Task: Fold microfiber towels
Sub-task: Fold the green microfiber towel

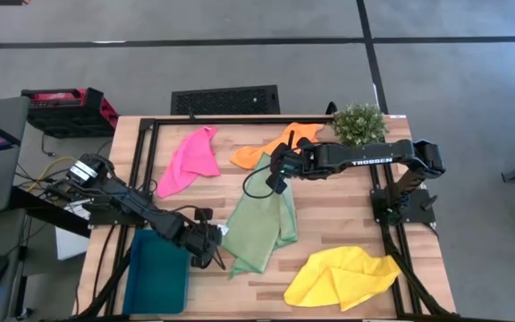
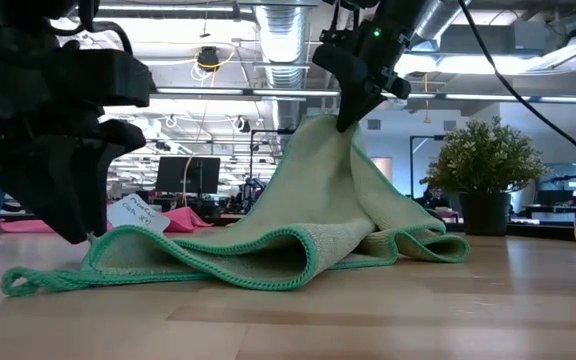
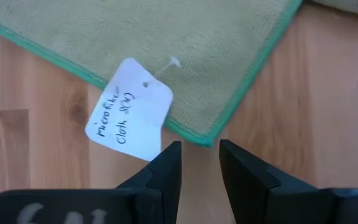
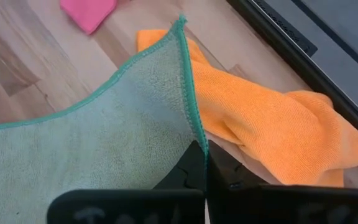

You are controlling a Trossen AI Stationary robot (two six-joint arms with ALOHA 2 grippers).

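Folding has barely begun: none of the four cloths lies in a finished fold. The soft light green microfiber towel with the darker green hem (image 1: pixel 262 225) lies rumpled at the middle of the pale wooden tabletop (image 1: pixel 329 233). The right claw (image 4: pixel 199 149), pressed together on one corner, holds that corner lifted above the rest of the cloth. The left claw (image 3: pixel 199 163) hovers just beside the opposite corner, its fingers slightly spread and empty, next to a white handwritten paper tag (image 3: pixel 130 117) attached to the cloth.

The crumpled hot pink cloth (image 1: pixel 190 158), the bunched orange cloth (image 1: pixel 271 148) and the loose yellow cloth (image 1: pixel 342 277) lie unfolded, well apart around the green one. By my judgement, nearly all the work remains.
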